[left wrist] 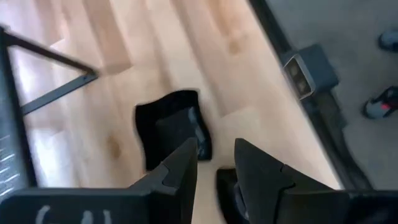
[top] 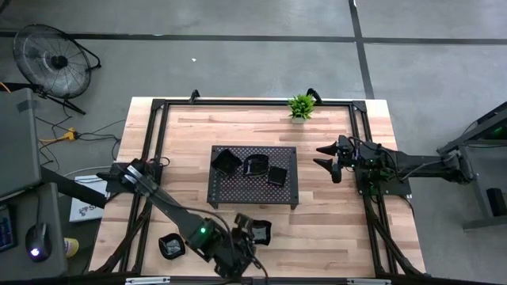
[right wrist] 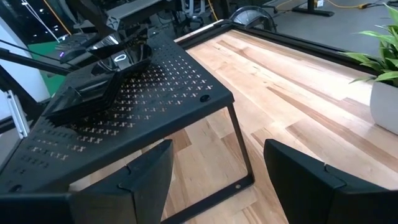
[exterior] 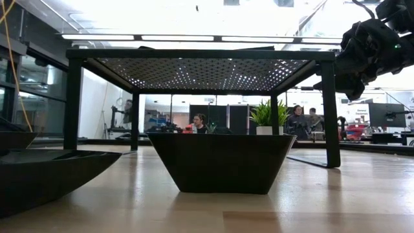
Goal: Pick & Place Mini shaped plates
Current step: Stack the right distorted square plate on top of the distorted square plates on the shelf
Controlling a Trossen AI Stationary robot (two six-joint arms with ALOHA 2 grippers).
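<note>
Three small black plates (top: 247, 165) sit on the perforated tray (top: 228, 192) at the middle of the bench (top: 333, 214). Another plate (top: 261, 230) lies on the bench in front of the tray, and one more (top: 170, 246) sits farther to the left. The left pincer (top: 242, 237) hangs directly over the front plate (left wrist: 171, 124) with its jaws narrow – they appear empty, though contact is hard to confirm.

To grasp well: lower until one finger (left wrist: 177, 180) passes inside the rim and the other outside, then close on the wall – not the glossy floor. Lift straight up before travelling to the tray.

The right pincer (top: 327, 158) waits beside the tray, jaws wide.
</note>
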